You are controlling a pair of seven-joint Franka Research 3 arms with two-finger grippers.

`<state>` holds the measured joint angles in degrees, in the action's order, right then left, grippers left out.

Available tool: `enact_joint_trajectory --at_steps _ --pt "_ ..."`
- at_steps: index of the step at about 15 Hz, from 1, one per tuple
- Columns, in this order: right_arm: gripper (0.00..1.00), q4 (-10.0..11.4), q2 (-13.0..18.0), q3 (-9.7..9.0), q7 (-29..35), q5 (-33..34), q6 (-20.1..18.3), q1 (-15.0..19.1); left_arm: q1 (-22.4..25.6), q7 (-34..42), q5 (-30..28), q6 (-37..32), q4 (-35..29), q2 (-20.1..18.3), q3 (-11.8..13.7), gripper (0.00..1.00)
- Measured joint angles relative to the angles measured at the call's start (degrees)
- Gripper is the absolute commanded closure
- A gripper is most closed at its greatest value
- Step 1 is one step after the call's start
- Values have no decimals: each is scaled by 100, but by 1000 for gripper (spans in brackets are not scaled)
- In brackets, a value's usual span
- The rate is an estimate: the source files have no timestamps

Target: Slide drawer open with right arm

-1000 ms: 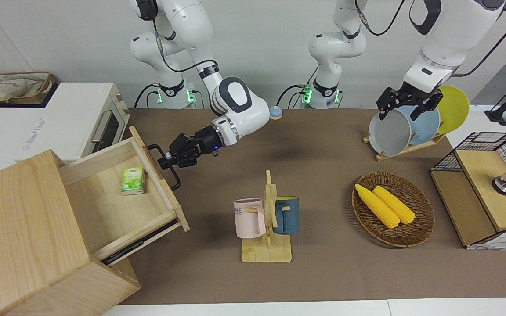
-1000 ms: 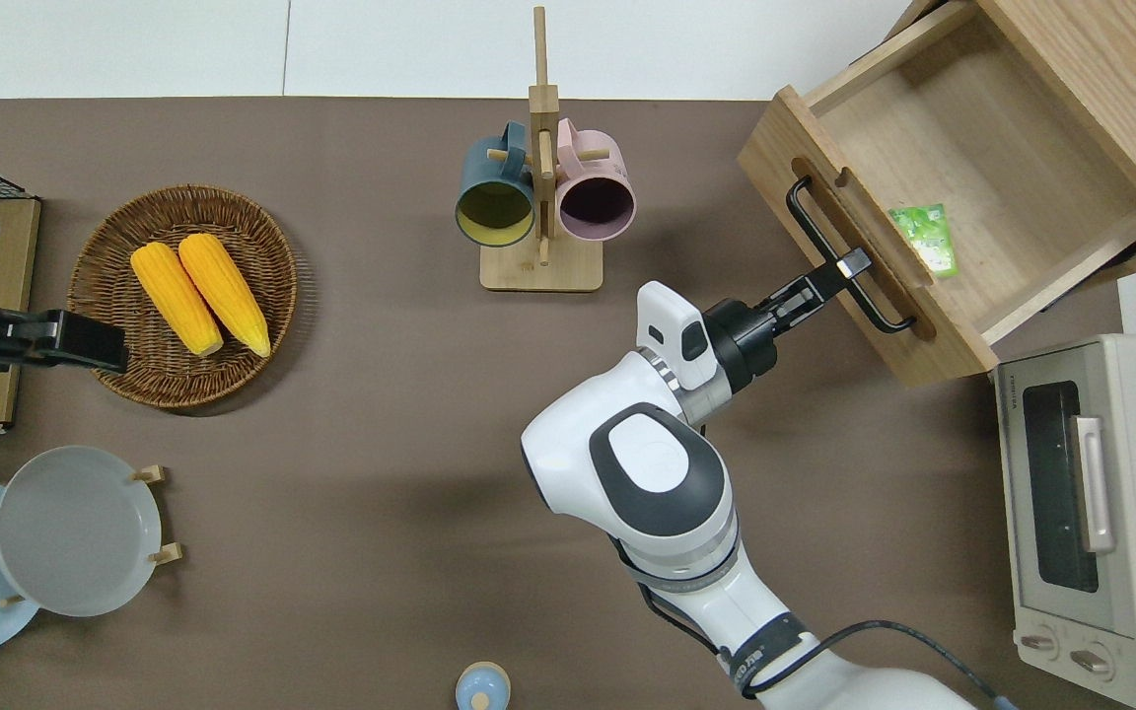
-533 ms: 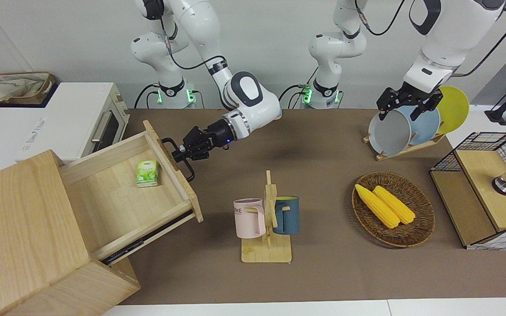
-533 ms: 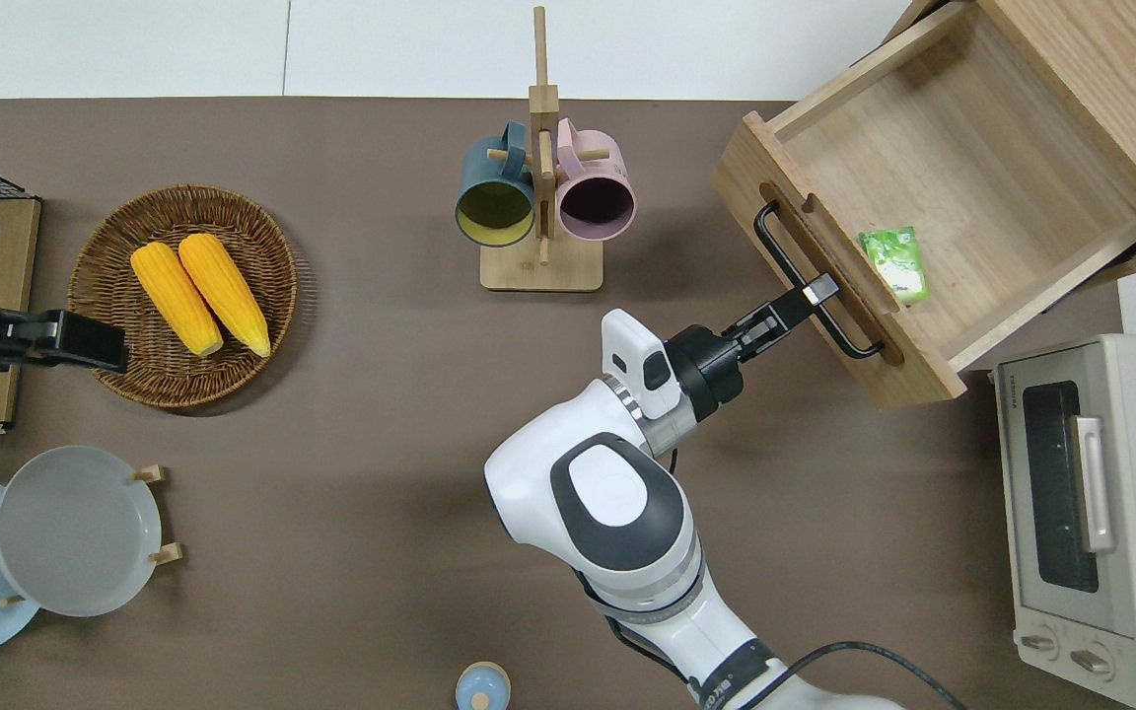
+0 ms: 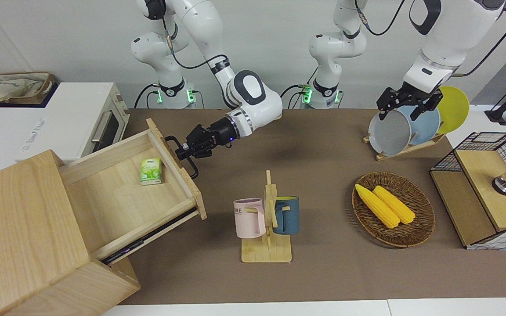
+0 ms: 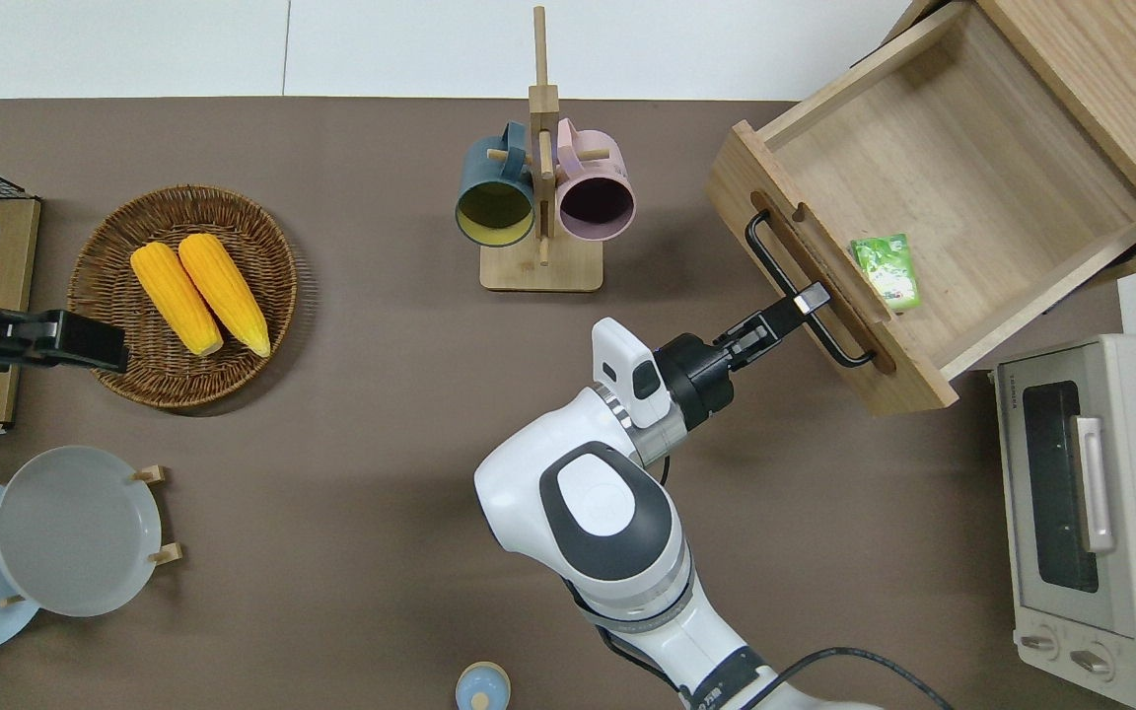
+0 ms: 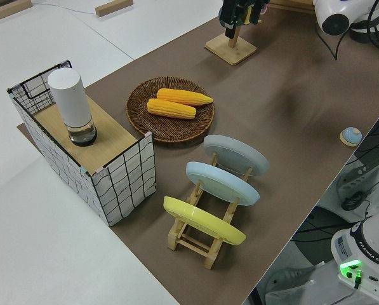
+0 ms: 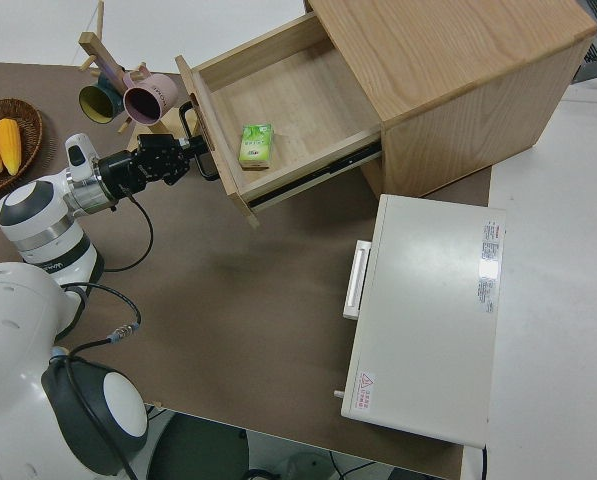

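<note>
Cabinet (image 5: 24, 228) is running off frame. Drawer (image 6: 933, 187) is standing open, front facing 8 o'clock overhead. Right claw (image 6: 805, 301) is gripping handle (image 6: 805, 281). Left arm is parked, its claw open.

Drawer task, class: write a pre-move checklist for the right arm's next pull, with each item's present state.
1. Right gripper closed on the handle: ok.
2. Drawer already far out of the cabinet: ok.
3. Green packet lying loose against the front panel inside: ok, but may slide.
4. Mug rack apart from the drawer's corner: ok.
5. Travel left on the slides: cannot tell.
6. Left arm parked: ok.
</note>
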<state>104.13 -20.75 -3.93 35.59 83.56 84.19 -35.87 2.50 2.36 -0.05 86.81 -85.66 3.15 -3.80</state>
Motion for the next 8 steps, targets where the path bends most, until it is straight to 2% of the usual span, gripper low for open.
enact_joint_trajectory --at_steps 3,4,5,7,8 --pt "1000 0 -13 -4 0 -5 -49 -54 0 0 0 0 0 0 0 7" --pt "941 0 -14 -9 0 -11 -58 -66 0 0 0 0 0 0 0 7" --pt "691 0 -14 -12 1 -14 -64 -73 0 0 0 0 0 0 0 7" --pt "69 0 -15 -13 -2 -15 -65 -74 0 0 0 0 0 0 0 7" --pt "20 0 -24 -15 -13 -21 -62 -74 0 0 0 0 0 0 0 7"
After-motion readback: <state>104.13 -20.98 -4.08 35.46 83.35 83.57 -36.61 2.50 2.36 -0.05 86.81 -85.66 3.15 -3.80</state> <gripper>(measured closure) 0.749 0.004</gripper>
